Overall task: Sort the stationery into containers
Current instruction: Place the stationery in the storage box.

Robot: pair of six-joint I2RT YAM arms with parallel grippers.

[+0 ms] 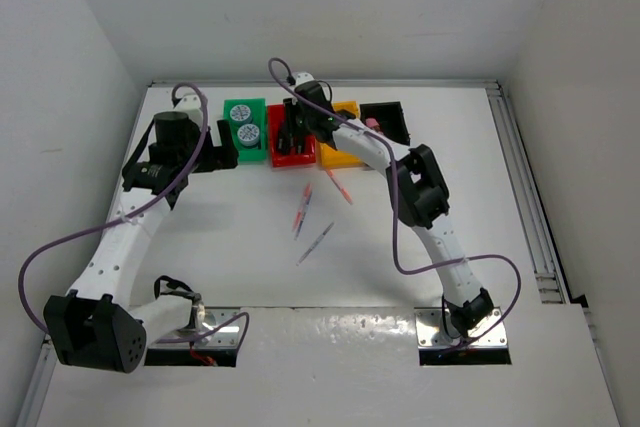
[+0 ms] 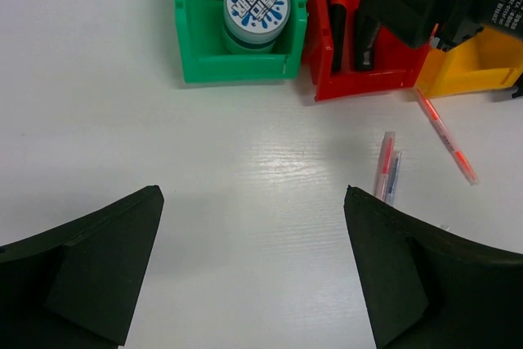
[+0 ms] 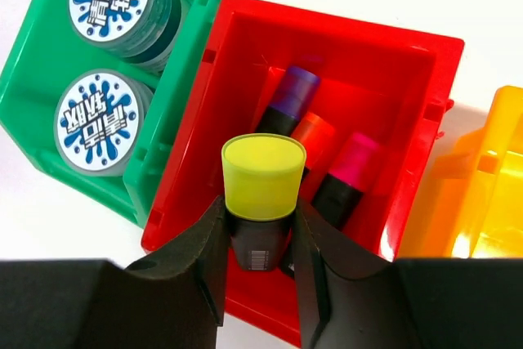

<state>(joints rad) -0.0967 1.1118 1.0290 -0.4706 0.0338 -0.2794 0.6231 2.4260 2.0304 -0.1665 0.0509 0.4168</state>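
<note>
Right wrist: yellow-capped highlighter (image 3: 261, 179) tight in end effector (image 3: 258, 234), over red bin (image 3: 327, 27) with three more (image 3: 353, 163).

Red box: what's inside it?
Inside the red box lie three highlighters: purple cap, orange cap, pink cap. The right gripper holds a yellow-capped highlighter over them, hiding the floor beneath.
</note>
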